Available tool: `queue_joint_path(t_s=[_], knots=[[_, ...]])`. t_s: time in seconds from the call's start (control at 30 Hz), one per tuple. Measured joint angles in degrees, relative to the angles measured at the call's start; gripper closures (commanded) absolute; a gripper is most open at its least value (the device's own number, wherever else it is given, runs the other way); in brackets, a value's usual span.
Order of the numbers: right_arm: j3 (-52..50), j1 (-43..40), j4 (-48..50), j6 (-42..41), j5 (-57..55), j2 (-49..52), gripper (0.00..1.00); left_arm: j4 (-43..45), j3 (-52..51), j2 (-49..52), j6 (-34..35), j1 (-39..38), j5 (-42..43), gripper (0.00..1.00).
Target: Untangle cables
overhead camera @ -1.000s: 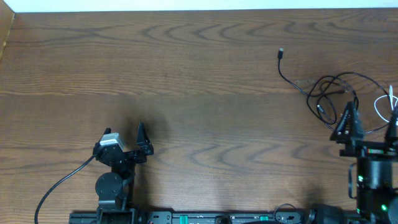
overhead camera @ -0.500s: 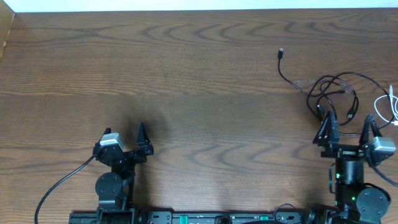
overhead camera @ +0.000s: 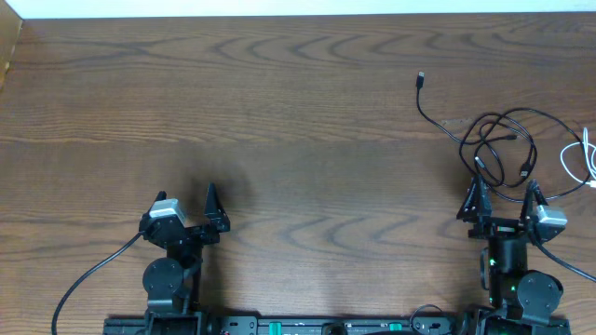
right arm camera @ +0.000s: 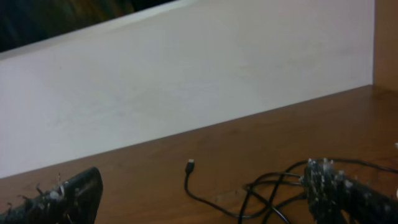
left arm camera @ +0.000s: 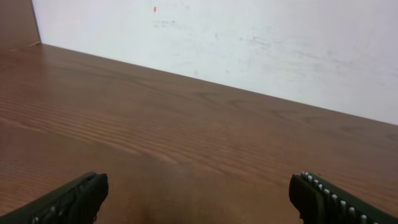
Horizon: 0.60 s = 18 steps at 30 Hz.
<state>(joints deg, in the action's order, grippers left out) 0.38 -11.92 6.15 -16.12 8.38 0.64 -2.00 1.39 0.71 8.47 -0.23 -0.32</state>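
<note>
Black cable [overhead camera: 498,140] is lying in loops near the tabletop's [overhead camera: 298,112] right edge, just beside the white cable [overhead camera: 579,160]. The left pincer [overhead camera: 186,209] and the right pincer [overhead camera: 503,197] are both standing spread, holding nothing. The right one, near the loops, is still too high to pinch two crossing strands together, which would be tightening the tangle.

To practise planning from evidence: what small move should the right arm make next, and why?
Probably ease the right tool forward and down onto the black cable, at its loops. The tool stands open and empty just short of them. The left tool sits far off, and the white cable lies at the right edge.
</note>
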Motion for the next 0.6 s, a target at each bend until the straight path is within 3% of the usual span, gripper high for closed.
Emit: queue_joint_path(t_s=[0.13,0.6], knots=[[0.00,0.00,-8.98,0.00,-0.02,0.02,0.01,0.02,0.00,0.00,0.02,0.00,0.00,0.02],[-0.02,0.02,-9.49,0.00,-0.02,0.07,0.01,0.00,0.00,0.02,0.00,0.00,0.00,0.03]])
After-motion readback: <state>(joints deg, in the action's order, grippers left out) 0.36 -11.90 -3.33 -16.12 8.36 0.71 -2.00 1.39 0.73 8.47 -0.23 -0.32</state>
